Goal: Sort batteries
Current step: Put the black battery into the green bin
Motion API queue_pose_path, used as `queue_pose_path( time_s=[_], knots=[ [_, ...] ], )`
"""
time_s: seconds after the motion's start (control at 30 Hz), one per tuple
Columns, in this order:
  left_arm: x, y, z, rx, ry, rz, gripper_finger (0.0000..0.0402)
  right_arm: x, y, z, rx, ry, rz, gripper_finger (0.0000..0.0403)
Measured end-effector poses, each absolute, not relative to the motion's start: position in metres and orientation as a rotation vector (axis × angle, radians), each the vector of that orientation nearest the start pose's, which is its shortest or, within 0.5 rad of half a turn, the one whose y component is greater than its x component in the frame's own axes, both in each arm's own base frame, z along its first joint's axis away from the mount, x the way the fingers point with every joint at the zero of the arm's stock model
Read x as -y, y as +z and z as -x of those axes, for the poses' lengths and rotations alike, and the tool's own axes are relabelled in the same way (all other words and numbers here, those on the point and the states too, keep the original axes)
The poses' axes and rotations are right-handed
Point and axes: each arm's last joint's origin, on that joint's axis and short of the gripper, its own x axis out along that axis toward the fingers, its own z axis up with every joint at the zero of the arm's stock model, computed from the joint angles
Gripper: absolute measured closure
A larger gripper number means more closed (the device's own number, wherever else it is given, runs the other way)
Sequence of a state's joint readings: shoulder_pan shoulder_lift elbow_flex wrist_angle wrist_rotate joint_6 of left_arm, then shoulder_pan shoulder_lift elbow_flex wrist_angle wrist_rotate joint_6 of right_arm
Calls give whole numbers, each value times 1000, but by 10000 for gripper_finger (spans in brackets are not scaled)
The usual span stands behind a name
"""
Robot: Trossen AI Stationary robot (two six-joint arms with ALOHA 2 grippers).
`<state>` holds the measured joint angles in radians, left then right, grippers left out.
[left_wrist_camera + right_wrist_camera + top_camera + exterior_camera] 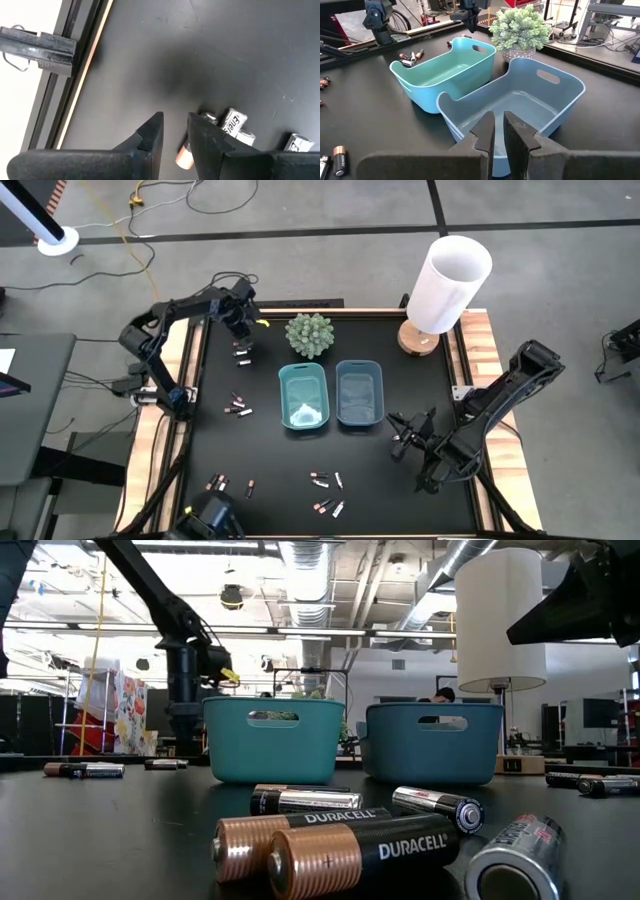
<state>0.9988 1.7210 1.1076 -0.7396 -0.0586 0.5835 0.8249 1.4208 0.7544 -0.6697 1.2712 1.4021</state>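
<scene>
Small batteries lie on their sides in loose groups on the black table: a few (pixel 241 358) at the far left, more (pixel 238 409) left of the trays, and several along the near edge (pixel 325 492), large in the low view (pixel 340 845). My left gripper (pixel 240 338) hovers over the far-left group, fingers narrowly open (pixel 175 132). A copper battery end (pixel 184 156) shows in the gap and silvery batteries (pixel 232 124) lie beside it. My right gripper (pixel 405 435) waits right of the trays, fingers nearly together (pixel 499 125) and holding nothing.
A teal tray (pixel 304 398) and a blue tray (pixel 359 392) stand side by side mid-table; no battery shows in either one (pixel 520 102). A potted plant (pixel 309 334) stands behind them and a white lamp (pixel 445 285) at the far right corner. Wooden rails edge the table.
</scene>
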Motion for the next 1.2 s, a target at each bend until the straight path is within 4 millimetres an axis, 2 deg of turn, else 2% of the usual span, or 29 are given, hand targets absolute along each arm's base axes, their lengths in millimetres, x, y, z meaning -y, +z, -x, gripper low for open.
queue_pose_path(
  time_s=[0.3, 0.6, 0.83, 1.2],
  knots=[
    [-263, 177, -165, -1459, 343, 135, 320, -149, 186, -175, -255, -680, -171, 344],
    [-261, 176, -166, -1458, 337, 127, 320, -149, 186, -175, -258, -679, -174, 344],
    [-254, 153, -161, -1467, 350, 96, 320, -149, 186, -175, -269, -677, -179, 344],
    [-256, 153, -159, -1470, 384, 88, 320, -149, 186, -176, -273, -672, -169, 344]
  ],
)
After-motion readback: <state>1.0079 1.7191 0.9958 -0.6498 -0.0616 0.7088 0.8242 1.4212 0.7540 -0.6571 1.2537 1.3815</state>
